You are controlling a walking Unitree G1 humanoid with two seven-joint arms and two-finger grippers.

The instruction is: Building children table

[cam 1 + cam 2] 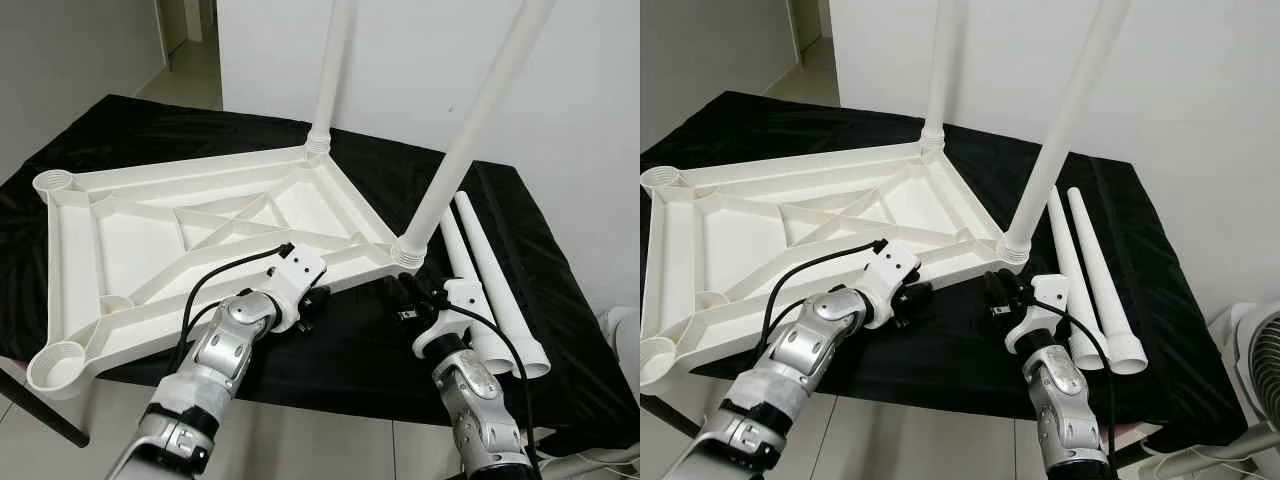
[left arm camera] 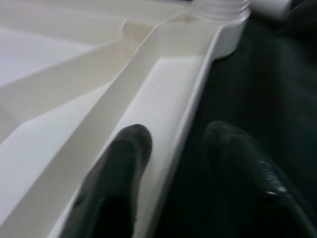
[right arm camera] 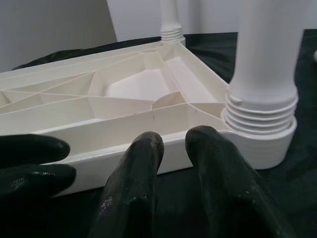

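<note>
Straddling the near rim of the upturned white tabletop with parted fingers, my left gripper is moving. My right gripper, slightly open and empty, sits nearer the two loose legs, whose long axes run away from me just right of it.

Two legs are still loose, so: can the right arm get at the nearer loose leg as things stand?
Probably yes: the nearer loose leg lies bare on the black cloth right beside the right gripper, nothing between.

Two silver jointed arms carry white wrist housings, looping black cables and black jaws.
</note>
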